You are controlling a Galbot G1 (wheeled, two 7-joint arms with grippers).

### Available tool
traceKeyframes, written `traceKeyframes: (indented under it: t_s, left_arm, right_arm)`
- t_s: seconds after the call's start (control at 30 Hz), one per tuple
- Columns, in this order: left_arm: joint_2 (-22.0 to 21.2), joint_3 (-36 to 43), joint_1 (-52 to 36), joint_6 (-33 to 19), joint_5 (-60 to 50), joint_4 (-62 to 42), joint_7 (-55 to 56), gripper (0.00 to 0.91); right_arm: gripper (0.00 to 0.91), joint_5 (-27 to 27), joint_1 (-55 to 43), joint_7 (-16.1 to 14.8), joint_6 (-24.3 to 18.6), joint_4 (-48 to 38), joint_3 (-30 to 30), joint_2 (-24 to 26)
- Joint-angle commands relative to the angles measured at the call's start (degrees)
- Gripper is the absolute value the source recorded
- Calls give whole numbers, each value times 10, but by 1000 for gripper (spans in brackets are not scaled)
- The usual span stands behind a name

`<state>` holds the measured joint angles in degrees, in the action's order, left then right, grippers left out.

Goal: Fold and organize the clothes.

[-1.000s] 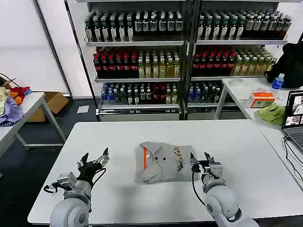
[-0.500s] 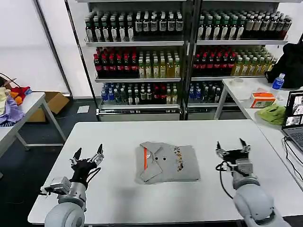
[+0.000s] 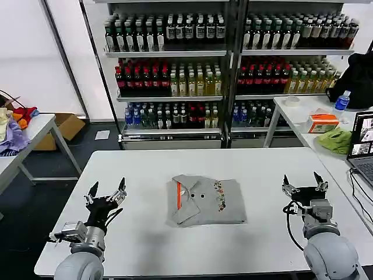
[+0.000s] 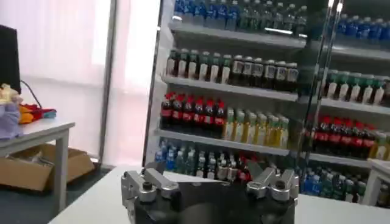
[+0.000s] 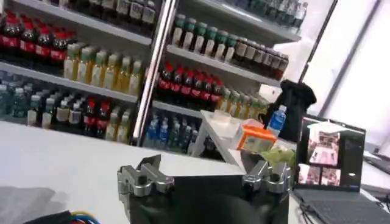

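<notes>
Shirt (image 3: 206, 201), light grey with an orange-lined buttoned collar and a small multicoloured chest print, is laid as a folded rectangle at the middle of the white bench (image 3: 175, 166), flat and touched by neither arm. Its compact shape suggests that the folding is judged done or nearly so. The left pincer (image 3: 106, 193) is held released, fingers spread and pointing forward, above the bench's near left part, well apart from the shirt. The right pincer (image 3: 303, 183) is likewise held released above the near right part, also well apart from the garment. Both are probably kept wide of the cloth so that it is not dragged or unfolded.

Behind the bench, shelves of bottled drinks (image 3: 227, 64) are ranged, too far back to interfere. To the right, a side table (image 3: 303, 114) carries an orange box (image 3: 322, 122), a lime-green cloth (image 3: 335, 140) and an open laptop (image 3: 362, 149). To the left, another table (image 3: 35, 129) bears coloured fabrics (image 3: 13, 125). Nothing is seen between either pincer and the shirt.
</notes>
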<state>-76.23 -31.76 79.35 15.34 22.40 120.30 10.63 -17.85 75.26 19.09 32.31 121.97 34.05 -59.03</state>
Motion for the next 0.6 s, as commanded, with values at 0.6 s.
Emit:
traceKeyframes:
  t_s: [0.6]
  left_arm:
    - [-8, -4, 6, -3, -45, -6, -30, 907]
  right_arm:
    - [907, 16, 42, -2, -4, 17, 19, -25]
